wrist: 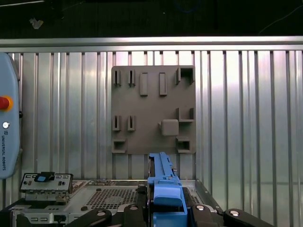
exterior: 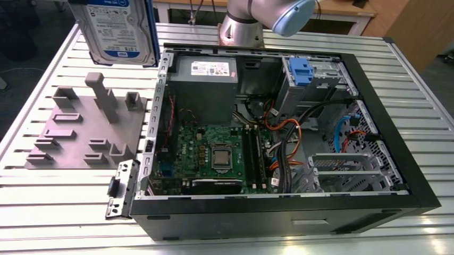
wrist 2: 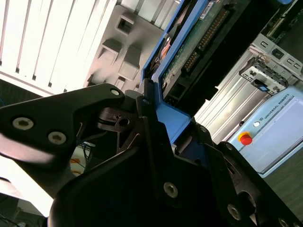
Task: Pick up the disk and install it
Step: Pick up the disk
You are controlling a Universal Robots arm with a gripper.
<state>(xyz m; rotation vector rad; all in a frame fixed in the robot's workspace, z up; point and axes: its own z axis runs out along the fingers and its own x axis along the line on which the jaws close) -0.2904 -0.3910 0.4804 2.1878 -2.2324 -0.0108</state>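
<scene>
Gripping disk (exterior: 119, 32) by one end of blue caddy (wrist: 166, 203), with fingers (wrist 2: 147, 124) clamped tight on it. Holding it upright directly below fingers, high above grey holder plate (wrist: 152, 109) on worktop (exterior: 42, 212). Likely hazards: slipping or swinging, given hold on one end of caddy alone; clipping wall of open computer case (exterior: 284, 218) off to side of fingers, or jamming on entry, if carried tilted. Pointing straight down from wrist, reaching out from arm base (exterior: 245, 24) behind case.
</scene>
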